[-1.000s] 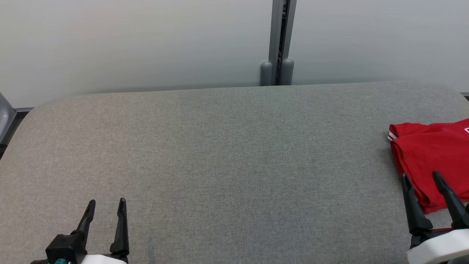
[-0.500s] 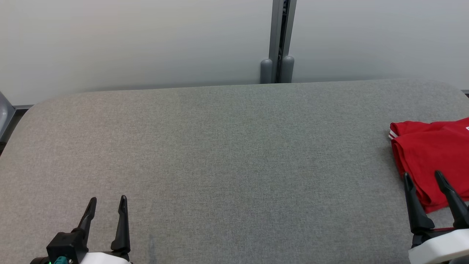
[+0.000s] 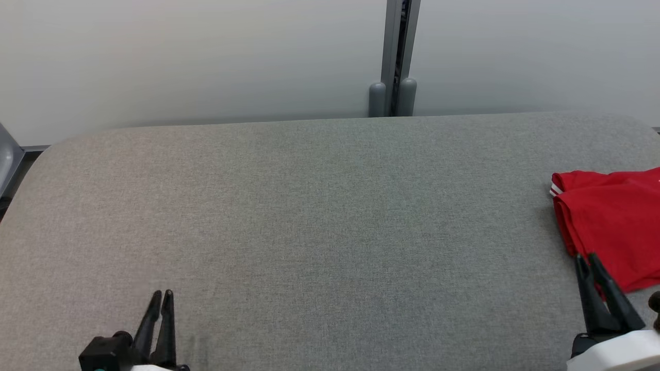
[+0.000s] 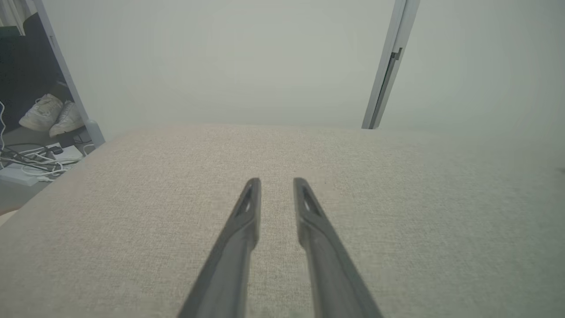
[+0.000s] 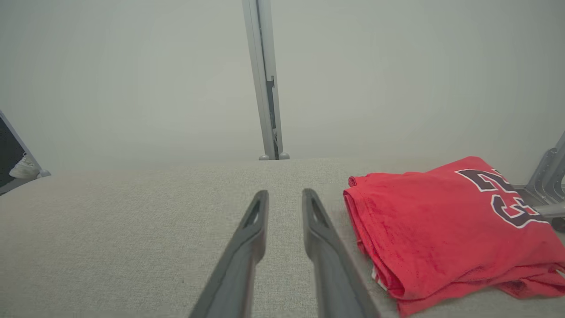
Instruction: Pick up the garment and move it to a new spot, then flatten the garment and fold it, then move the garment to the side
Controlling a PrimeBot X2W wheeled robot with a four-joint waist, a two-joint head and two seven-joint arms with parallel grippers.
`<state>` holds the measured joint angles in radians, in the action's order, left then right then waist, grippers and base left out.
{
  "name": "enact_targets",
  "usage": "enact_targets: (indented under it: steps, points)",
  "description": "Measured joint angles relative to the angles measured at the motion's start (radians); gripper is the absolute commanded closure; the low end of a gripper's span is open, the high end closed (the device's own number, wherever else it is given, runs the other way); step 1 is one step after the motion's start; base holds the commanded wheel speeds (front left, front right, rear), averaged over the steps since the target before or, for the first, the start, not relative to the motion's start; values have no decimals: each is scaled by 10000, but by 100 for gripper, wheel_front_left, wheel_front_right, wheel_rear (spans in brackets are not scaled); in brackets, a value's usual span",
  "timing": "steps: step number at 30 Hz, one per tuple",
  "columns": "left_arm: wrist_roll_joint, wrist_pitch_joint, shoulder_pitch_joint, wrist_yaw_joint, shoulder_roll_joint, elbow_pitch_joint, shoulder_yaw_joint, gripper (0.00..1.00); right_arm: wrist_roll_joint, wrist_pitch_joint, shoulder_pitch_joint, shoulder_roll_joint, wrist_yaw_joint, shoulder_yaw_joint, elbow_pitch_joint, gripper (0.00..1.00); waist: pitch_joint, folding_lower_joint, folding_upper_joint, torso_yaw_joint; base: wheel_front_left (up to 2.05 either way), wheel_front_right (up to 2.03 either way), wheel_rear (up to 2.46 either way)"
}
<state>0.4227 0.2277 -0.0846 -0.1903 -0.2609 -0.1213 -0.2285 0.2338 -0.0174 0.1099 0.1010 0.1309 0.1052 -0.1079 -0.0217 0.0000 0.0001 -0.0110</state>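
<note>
The garment (image 3: 613, 221) is a red shirt, folded, lying at the right edge of the grey padded table (image 3: 330, 206). In the right wrist view the garment (image 5: 441, 221) shows dark numerals outlined in white. My right gripper (image 3: 586, 257) hovers at the shirt's near left corner, fingers a narrow gap apart and holding nothing. Seen from the right wrist, the right gripper (image 5: 285, 193) stands just left of the cloth, not touching it. At the near left of the table my left gripper (image 3: 161, 293) is empty too. Its left wrist view shows the left gripper (image 4: 276, 182) with a small gap over bare fabric.
A grey post (image 3: 394, 56) runs up the pale wall behind the table's far edge. Off the table's left end, white shoes (image 4: 48, 117) and loose cables (image 4: 31, 161) lie on the floor. A metal bracket (image 5: 547, 181) stands just beyond the shirt.
Both grippers' fingers have drawn much closer together, from wide apart to a narrow gap. Both grippers sit slightly lower in the head view. The shirt has not moved.
</note>
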Motion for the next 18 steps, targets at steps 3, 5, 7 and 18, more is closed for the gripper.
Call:
enact_targets:
  steps: [3,5,7,18]
  points:
    - [186,-67,-148,50,178,-148,-50,100,211,-10,70,-96,0,-52,217,100,2,0,0,2,0,0,0]
    - [512,-125,-144,102,221,-125,-21,100,602,-35,70,-96,0,-38,247,100,6,0,0,4,0,0,0]
    - [849,-173,-143,188,249,-111,21,100,999,-98,71,-96,0,-2,265,100,9,0,0,6,0,0,0]
    - [2824,-529,-125,679,539,-38,314,100,3354,-324,72,-102,0,159,464,100,32,0,0,17,0,0,0]
